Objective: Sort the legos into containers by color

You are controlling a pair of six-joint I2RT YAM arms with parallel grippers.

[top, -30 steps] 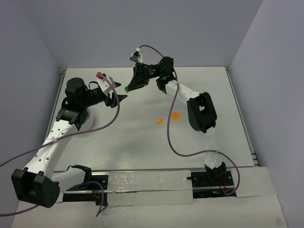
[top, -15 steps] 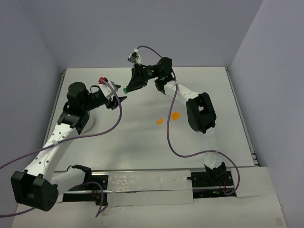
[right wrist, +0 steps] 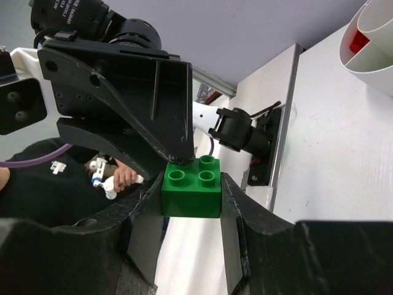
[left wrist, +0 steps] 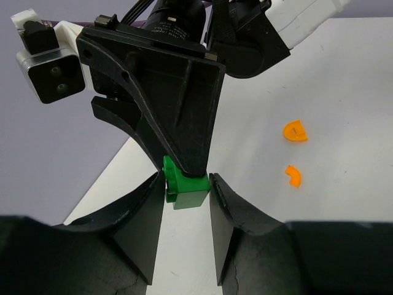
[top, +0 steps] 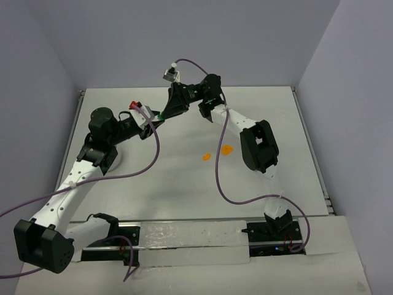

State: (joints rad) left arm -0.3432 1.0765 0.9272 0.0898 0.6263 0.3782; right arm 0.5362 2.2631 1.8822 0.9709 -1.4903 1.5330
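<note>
A green brick (top: 161, 115) hangs in the air over the far left of the table (top: 184, 184). My right gripper (right wrist: 191, 187) is shut on its two sides (right wrist: 191, 195). My left gripper (left wrist: 187, 184) meets it from the other side, its fingers pressed on the studded face and the underside of the brick (left wrist: 187, 190). Two orange curved pieces (top: 206, 156) (top: 228, 149) lie on the table's middle; they also show in the left wrist view (left wrist: 295, 131) (left wrist: 295, 176). The white divided bowl (right wrist: 376, 37) holds a red brick (right wrist: 357, 42).
In the top view the bowl (top: 114, 162) is mostly hidden under my left arm. Purple cables loop from both arms. Grey walls stand behind and to both sides of the table.
My left gripper has closed on the green brick. The right gripper shifted slightly left with the brick.
</note>
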